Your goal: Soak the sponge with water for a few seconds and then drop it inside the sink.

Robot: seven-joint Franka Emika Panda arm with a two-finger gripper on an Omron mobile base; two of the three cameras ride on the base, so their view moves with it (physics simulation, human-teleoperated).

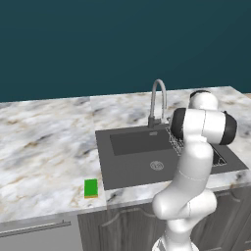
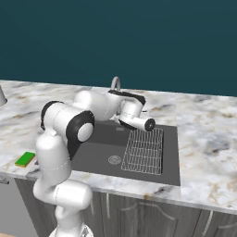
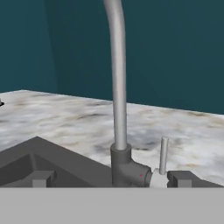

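The green sponge (image 1: 90,188) (image 2: 25,159) lies flat on the marble counter, near the front edge and just left of the sink (image 1: 132,147) (image 2: 95,155). My gripper (image 3: 111,179) is far from it, at the back of the basin. It is open, its two dark fingertips (image 3: 41,178) stand wide apart, and it holds nothing. It faces the base of the curved grey faucet (image 1: 158,100) (image 3: 117,87). The faucet's small upright lever (image 3: 164,155) stands to the right of that base. The water is out of view.
A wire mesh rack (image 2: 144,150) lies in the right part of the basin, with the round drain (image 1: 156,165) (image 2: 115,160) to its left. The marble counter (image 1: 44,142) stretches wide on both sides, with the teal wall behind. My arm hangs over the basin.
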